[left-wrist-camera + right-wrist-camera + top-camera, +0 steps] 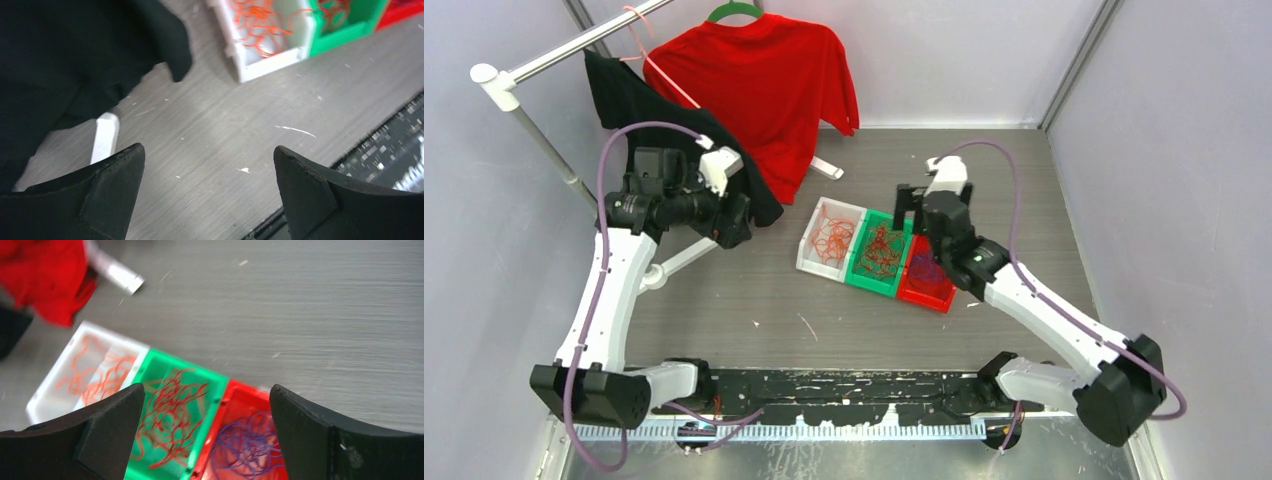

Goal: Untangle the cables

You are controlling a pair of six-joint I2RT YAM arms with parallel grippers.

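Three small plastic bins stand side by side mid-table in the top view. A white bin [817, 270] on the left holds thin orange wire loops [832, 238]. A green bin [869, 285] in the middle holds a clump of red wires [881, 252]. A red bin [924, 300] on the right holds blue-purple wires [922, 268]. The cables lie sorted by colour, one clump per bin — the task looks close to done. The right gripper [909, 208] hangs over the far edge of the green and red bins. The left gripper [736, 222] is well apart to the left, against a black cloth [639, 105] hung from a rail, with a red T-shirt [764, 80] beside it.

Left wrist view: fingers spread wide with nothing between them, bare grey table [210, 115] below, white bin far and to the right.

Right wrist view: fingers wide apart and empty, above the green and red bins.

Handling, as a judgement: the wires are hair-fine, featherlight, soft and springy, and likely to snag on each other. Pinch a loose outer loop and lift slowly — not through the clump's middle.
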